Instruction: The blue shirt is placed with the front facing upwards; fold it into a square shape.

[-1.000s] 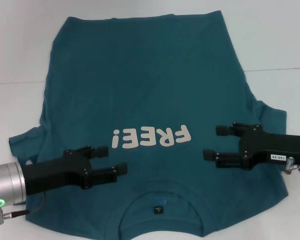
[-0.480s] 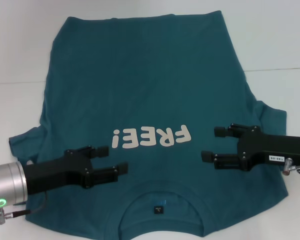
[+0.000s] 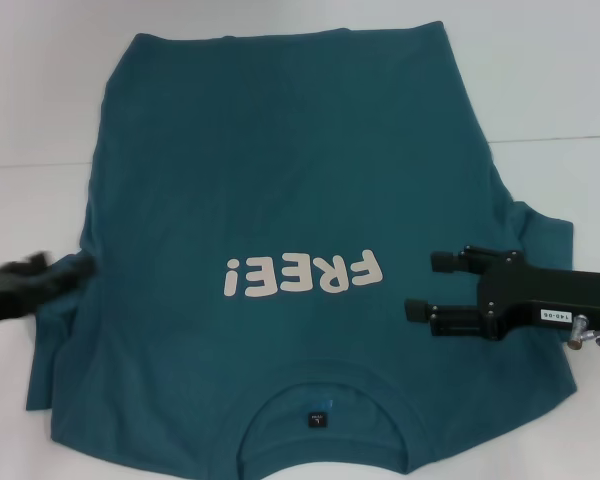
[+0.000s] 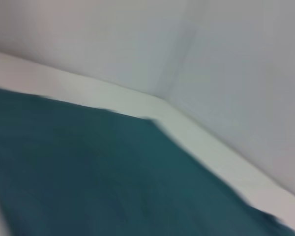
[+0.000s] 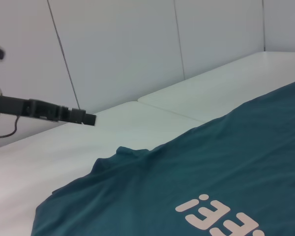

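Observation:
The blue shirt (image 3: 280, 180) lies flat, front up, on the white table, its collar and dark label (image 3: 318, 418) nearest me and the cream "FREE!" lettering (image 3: 302, 273) across the chest. My right gripper (image 3: 425, 286) hovers open over the shirt's right side, just beside the lettering, fingers pointing inward. My left gripper (image 3: 65, 265) is a blurred dark shape over the shirt's left sleeve edge, open with nothing in it. In the right wrist view the left gripper (image 5: 91, 119) hangs above the bare table beyond the shirt (image 5: 211, 162). The left wrist view shows only shirt (image 4: 88, 172), table and wall panels.
The white table (image 3: 550, 80) extends around the shirt, with a seam line (image 3: 560, 137) across it. Pale wall panels (image 5: 123, 49) stand behind the table's far edge.
My left gripper has swept quickly left, from beside the collar out to the left sleeve edge. The right gripper has barely moved. The shirt lies as before.

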